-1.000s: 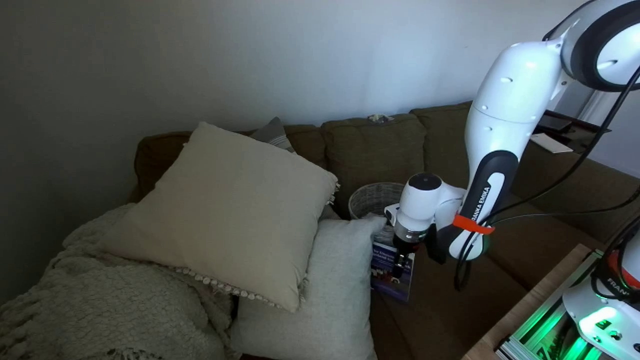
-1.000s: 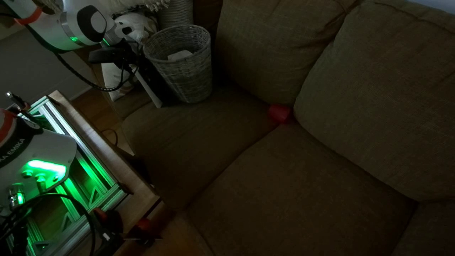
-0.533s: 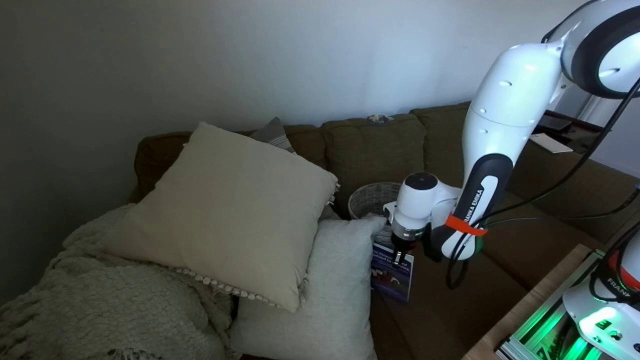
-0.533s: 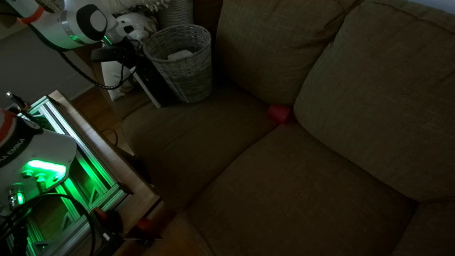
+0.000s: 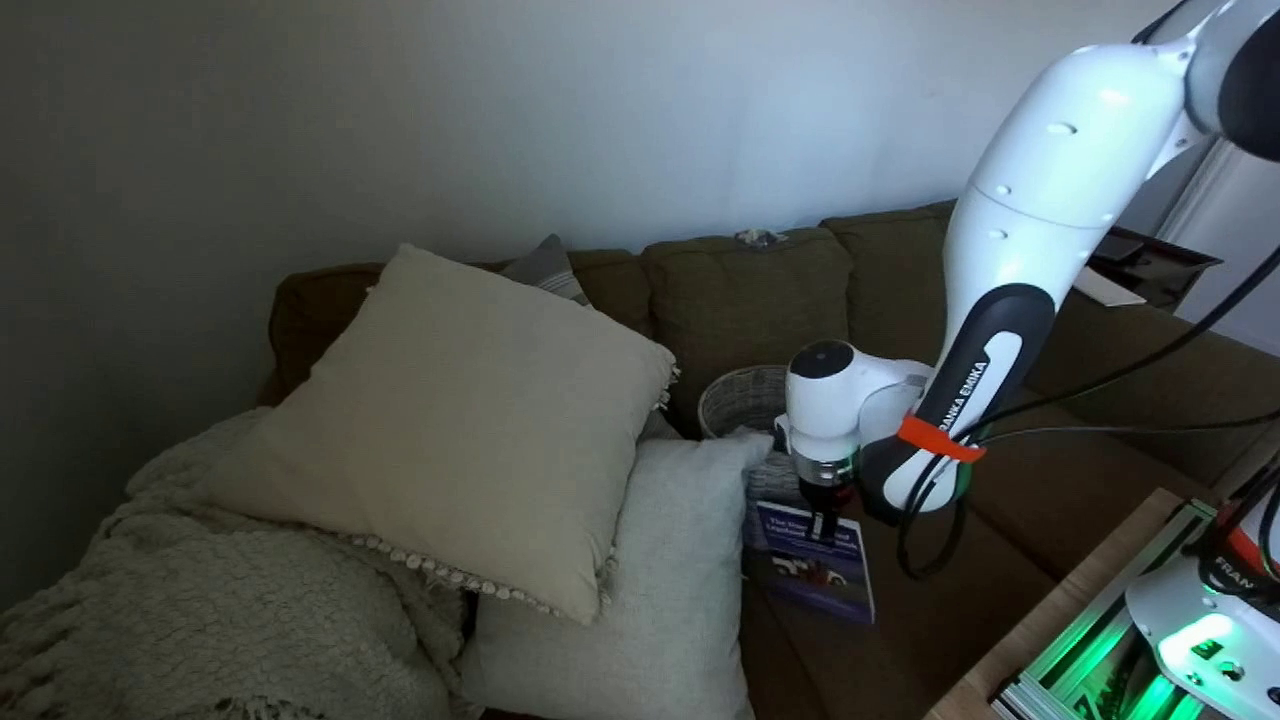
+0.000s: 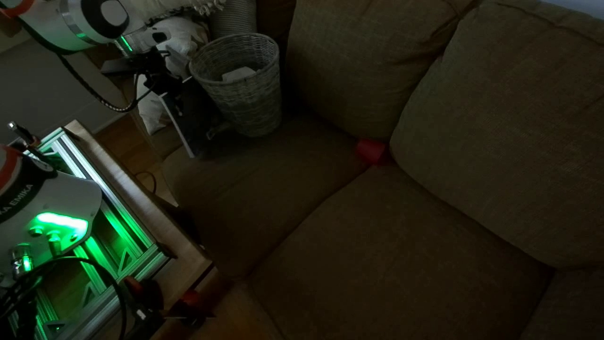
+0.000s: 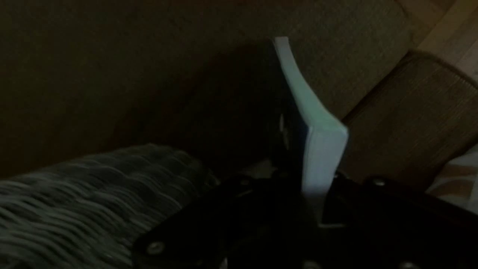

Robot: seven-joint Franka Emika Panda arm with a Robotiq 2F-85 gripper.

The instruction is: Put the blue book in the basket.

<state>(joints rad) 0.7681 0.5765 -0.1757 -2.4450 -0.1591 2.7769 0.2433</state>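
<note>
The blue book stands tilted over the brown sofa seat, its dark-blue cover with white print facing outward in an exterior view. My gripper is shut on its upper edge, one finger on each side. From the wrist, the pale page edge of the book runs down between the dark fingers of the gripper. Beside the book stands the grey-white woven basket, upright, with a white item inside. A gap separates book and basket there. Behind my arm, part of the basket is hidden.
A large cream pillow and a paler pillow lie left of the book in an exterior view. A red object sits in the seat crease. The wooden table bears the robot's base near the sofa's front.
The jaws have come together on the book. Arm and book have shifted away from the basket, toward the sofa's front edge; before, the book stood close against the basket.
</note>
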